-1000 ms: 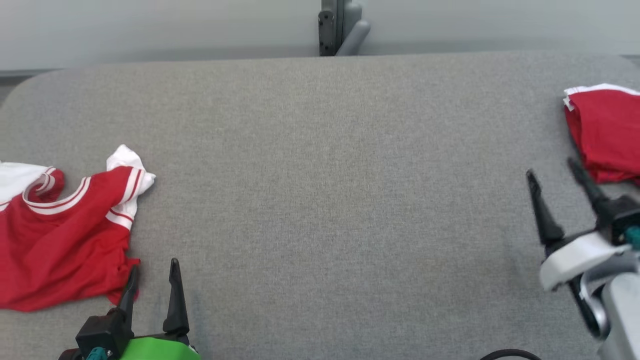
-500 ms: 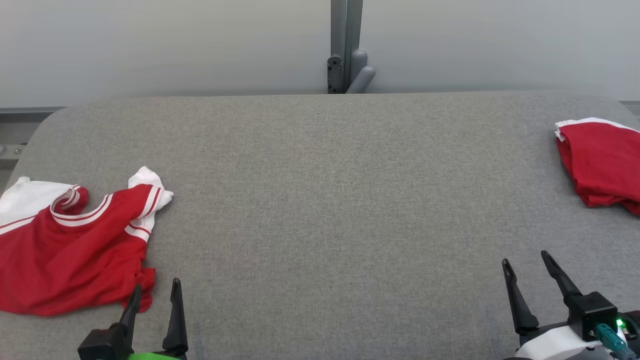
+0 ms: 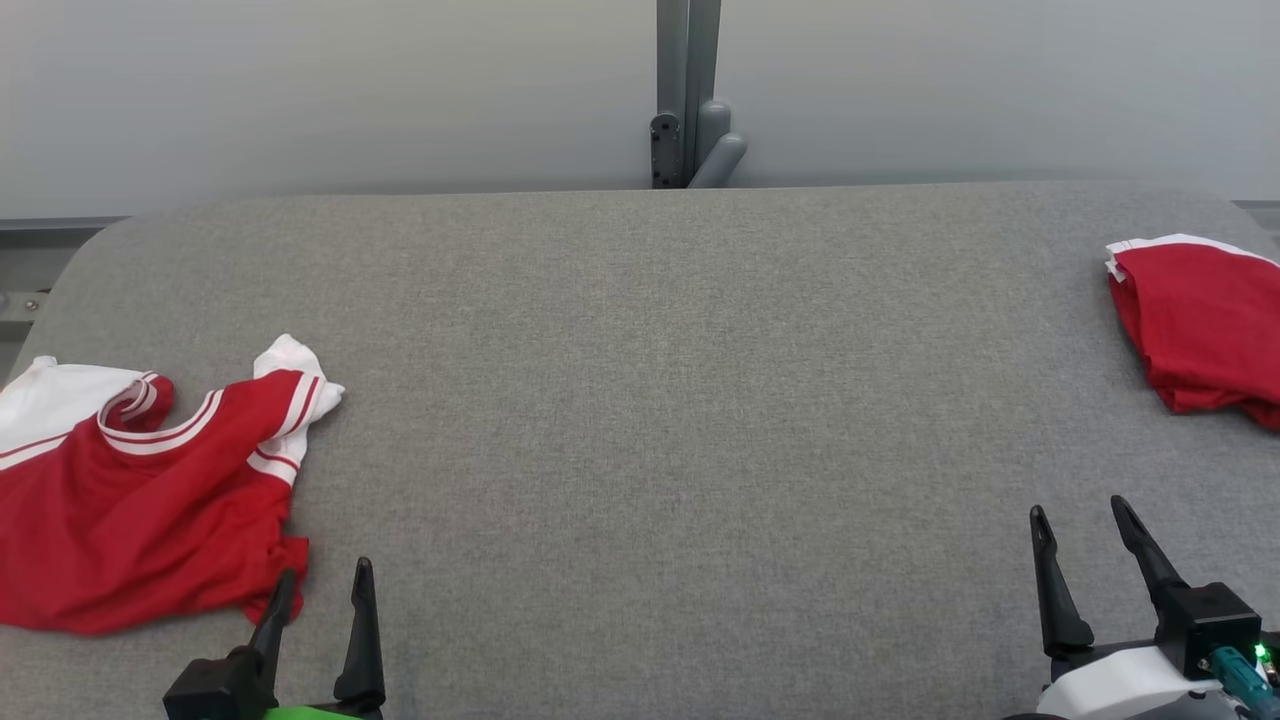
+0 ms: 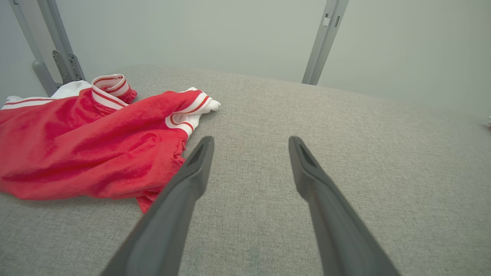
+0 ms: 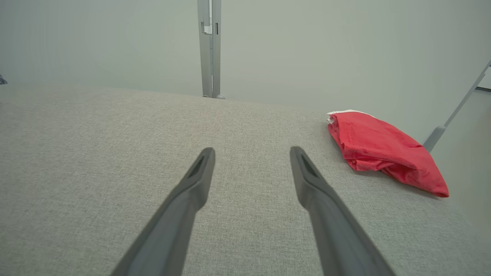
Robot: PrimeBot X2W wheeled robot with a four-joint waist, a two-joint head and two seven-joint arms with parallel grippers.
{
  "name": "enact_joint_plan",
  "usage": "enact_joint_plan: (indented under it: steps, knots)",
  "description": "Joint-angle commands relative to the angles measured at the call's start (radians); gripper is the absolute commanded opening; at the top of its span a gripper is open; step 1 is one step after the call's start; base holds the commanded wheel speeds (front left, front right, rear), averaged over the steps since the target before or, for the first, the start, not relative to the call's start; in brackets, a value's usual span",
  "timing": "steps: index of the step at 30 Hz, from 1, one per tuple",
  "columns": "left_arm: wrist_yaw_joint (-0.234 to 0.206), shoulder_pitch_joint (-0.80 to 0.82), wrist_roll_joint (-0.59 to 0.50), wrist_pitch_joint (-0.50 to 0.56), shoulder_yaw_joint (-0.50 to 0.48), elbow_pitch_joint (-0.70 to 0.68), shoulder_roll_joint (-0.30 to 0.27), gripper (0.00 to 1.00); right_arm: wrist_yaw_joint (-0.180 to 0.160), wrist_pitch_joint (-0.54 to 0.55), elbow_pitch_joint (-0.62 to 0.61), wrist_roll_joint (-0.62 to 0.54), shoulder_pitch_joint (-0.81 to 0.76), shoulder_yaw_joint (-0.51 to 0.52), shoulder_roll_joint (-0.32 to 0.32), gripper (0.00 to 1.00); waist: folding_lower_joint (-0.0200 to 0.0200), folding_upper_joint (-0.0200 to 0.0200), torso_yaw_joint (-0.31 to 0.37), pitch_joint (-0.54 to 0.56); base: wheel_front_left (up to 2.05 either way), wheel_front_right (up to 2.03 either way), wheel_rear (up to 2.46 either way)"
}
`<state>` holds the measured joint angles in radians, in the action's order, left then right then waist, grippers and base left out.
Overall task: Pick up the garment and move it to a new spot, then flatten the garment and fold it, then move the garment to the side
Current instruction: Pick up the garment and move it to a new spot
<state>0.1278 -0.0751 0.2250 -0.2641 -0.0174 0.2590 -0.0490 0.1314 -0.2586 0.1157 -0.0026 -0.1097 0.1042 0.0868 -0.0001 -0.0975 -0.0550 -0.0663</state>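
Left pincer [image 3: 325, 570] gapes empty just beside the crumpled garment [image 3: 140, 500] on the tabletop [image 3: 680, 400] (right pincer [image 3: 1078, 506] likewise, well apart). Risk, I judge: a shallow pinch catches one layer, dragging it bunched.

Right hand [image 5: 252, 150], splayed wide, over grey padded table [image 5: 96, 153]; folded red garment [image 5: 383, 153] apart, toward its right.

Head camera looks down; wrist cameras skim the shared table [image 3: 640, 400]
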Motion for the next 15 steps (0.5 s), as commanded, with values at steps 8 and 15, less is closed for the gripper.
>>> enact_joint_plan:
  steps: [8,15]
  knots:
    - [0.004,0.004,-0.008,0.0,-0.002,-0.005,-0.003,1.0,-0.001,-0.006,0.006,-0.006,0.005,0.011,-0.009,1.0,0.0001,0.0001,-0.015,-0.003,0.0,0.0,0.0]
    - [0.004,0.019,-0.023,0.0,-0.013,0.001,-0.004,1.0,-0.001,-0.006,-0.002,-0.007,-0.027,0.007,-0.012,1.0,0.0001,0.0001,-0.156,0.012,0.0,0.0,0.0]
